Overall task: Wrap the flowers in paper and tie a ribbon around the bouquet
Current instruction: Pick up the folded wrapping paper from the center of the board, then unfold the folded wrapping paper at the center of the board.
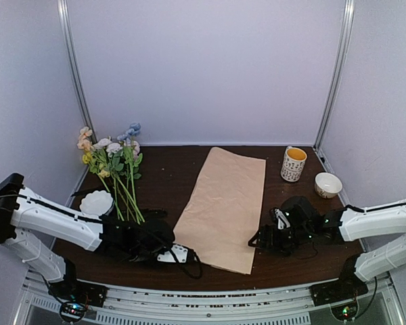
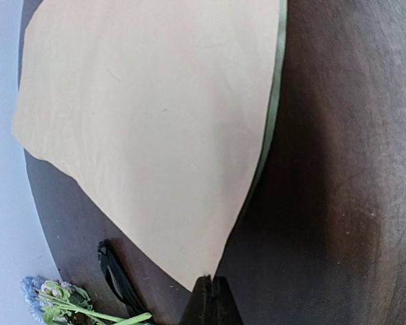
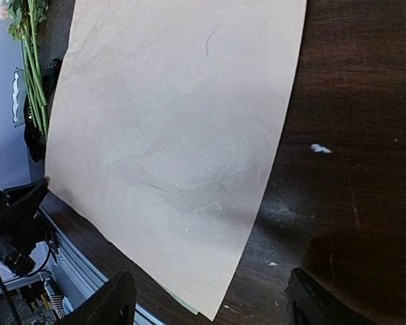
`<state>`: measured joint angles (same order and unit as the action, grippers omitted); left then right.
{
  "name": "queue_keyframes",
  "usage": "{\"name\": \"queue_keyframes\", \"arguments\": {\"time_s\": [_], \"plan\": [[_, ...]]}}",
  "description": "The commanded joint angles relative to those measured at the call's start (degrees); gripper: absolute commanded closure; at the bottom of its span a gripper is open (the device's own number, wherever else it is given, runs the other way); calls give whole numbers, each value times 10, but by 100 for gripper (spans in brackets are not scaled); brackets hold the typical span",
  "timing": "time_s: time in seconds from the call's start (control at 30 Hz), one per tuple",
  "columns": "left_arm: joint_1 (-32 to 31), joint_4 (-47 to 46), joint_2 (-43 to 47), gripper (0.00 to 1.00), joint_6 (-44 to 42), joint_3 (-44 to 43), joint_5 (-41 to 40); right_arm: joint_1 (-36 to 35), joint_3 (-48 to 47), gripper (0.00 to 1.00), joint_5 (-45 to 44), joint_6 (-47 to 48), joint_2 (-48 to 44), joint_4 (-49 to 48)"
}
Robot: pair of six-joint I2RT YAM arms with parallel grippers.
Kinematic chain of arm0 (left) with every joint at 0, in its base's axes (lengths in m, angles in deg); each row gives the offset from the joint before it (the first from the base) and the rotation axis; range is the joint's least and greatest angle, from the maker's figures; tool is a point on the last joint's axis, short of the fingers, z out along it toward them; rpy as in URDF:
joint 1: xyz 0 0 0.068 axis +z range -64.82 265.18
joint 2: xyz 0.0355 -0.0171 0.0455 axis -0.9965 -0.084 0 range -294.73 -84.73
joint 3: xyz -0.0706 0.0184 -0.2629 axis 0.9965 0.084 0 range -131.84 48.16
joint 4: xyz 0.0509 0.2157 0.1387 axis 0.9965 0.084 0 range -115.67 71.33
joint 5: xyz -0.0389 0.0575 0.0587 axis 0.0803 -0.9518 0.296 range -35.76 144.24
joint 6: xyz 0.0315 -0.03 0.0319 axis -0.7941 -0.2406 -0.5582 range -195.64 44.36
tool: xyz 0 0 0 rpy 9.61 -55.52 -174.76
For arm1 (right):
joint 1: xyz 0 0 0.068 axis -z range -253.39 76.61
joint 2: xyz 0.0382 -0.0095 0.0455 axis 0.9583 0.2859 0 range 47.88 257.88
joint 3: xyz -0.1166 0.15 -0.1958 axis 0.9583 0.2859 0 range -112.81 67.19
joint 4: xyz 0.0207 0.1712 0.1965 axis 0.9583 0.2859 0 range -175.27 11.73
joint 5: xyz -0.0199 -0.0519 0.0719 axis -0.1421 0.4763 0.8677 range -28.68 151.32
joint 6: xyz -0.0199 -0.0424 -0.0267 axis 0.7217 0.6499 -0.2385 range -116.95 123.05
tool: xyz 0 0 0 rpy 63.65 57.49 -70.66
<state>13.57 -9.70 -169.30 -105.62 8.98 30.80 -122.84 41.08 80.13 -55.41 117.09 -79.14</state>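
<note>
Your dark desk (image 1: 169, 183) carries everything. The paper (image 1: 223, 206) lies flat at its centre, a long tan sheet running from 12 o'clock down to 6 o'clock, with a pale green underside showing along one edge in the left wrist view.

The flowers (image 1: 115, 166) lie at 9 to 10 o'clock of the paper, apart from it. Their blossoms are against the back-left corner and their stems point toward 5 o'clock, ending beside your left arm.

Your left tool (image 1: 181, 254) is at the paper's 7 o'clock corner, closed on the tip of that corner.

Your right tool (image 1: 258, 238) sits at 4 o'clock, just beside the paper's right edge, with its jaws wide apart and holding nothing. In its wrist view the paper's near corner shows between the fingers.

A mug (image 1: 293, 164) stands at 2 o'clock, a white dish (image 1: 97, 202) lies at 9 o'clock beside the stems, and a small bowl (image 1: 328, 184) sits at 3 o'clock.
</note>
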Motion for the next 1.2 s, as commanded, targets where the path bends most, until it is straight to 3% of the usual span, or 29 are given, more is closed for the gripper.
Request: {"name": "queue_keyframes", "arguments": {"time_s": [0.0,0.3,0.83,1.17], "plan": [[6,-35,32,100,26,0,-16,18,2,22,5,-16,9,-29],[10,-58,79,100,61,-16,1,18,4,22,53,-47,46,-88],[36,-64,157,100,86,-46,17,18,22,11,70,-101,-28,-104],[36,-66,159,100,91,-47,26,18,-6,24,110,-119,32,-188]]}}
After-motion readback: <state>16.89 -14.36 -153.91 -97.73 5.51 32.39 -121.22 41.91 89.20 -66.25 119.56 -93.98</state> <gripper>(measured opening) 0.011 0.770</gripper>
